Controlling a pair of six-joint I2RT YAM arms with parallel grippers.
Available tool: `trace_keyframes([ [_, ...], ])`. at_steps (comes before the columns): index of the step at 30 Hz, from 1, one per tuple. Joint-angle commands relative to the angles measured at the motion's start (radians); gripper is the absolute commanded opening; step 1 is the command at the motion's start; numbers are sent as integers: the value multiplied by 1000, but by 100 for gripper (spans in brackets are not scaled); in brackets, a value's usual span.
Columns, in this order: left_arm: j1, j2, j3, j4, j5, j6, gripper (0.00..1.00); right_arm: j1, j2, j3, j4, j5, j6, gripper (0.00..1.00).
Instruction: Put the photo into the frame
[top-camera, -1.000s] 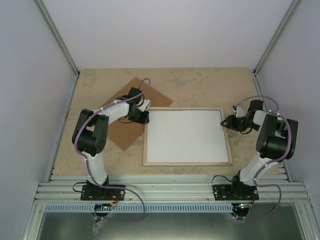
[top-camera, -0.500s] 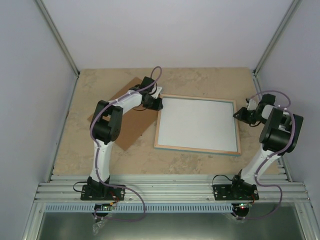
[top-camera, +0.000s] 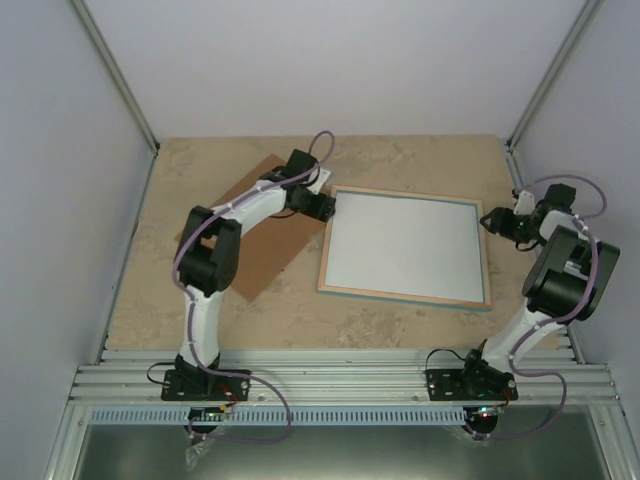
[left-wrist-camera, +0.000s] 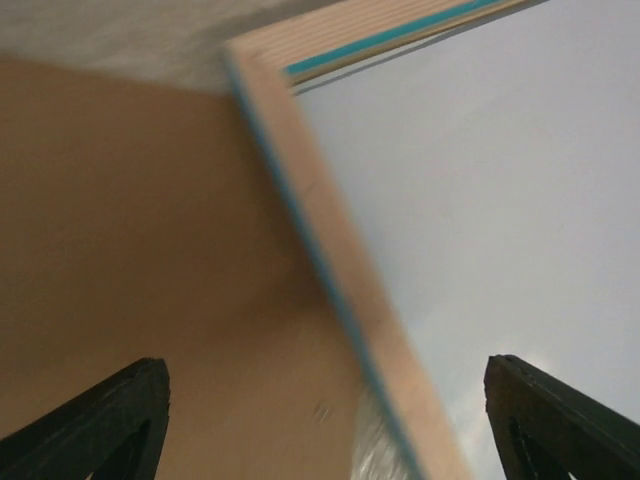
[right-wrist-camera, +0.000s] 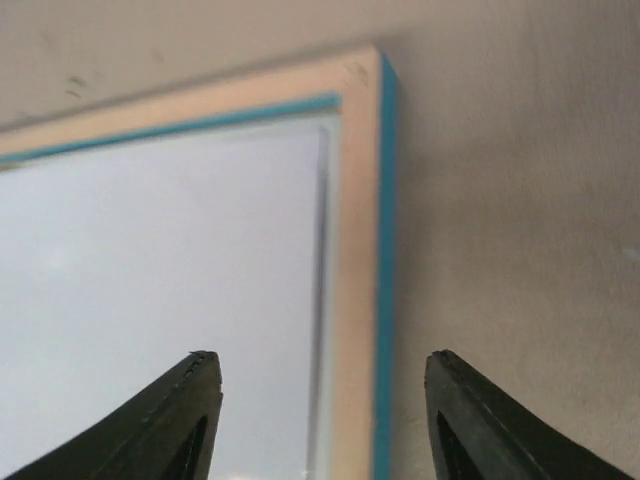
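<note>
Top external view shows the frame (top-camera: 404, 296) lying flat on the tabletop (top-camera: 400, 160), bare-wood face up, with a brown board (top-camera: 250, 250) just beside its left side. The left claw (top-camera: 330, 207) sits at the frame's far-left corner and the right claw (top-camera: 488, 220) at its far-right corner. In the wrist views both claws stand apart. Each straddles the thin rim (right-wrist-camera: 360, 250) without pinching it, so neither holds anything.

No balloon print shows in any view. The white sheet (top-camera: 405, 245) filling the frame may be the photo's plain back, but I cannot tell.

The frame looks stiff and fairly light, and it would probably slide on the smooth tabletop if pushed from one side only. The rim near a corner is the sound place to grip, with both claws on opposite sides, keeping off the middle, where any pane would be fragile. The photo, being paper, should be limp and hard to lift flat, so it is best pinched at a raised edge.
</note>
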Motion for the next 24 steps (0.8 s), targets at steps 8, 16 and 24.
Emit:
trace_keyframes([
  [8, 92, -339, -372, -4, -205, 395, 99, 74, -219, 119, -56, -140, -135, 85],
  [16, 106, -298, -458, 7, -200, 450, 99, 131, -408, 121, 51, -29, -203, 98],
  [24, 143, -170, -343, -1, -212, 307, 97, 167, -422, 133, -17, -308, -2, 98],
])
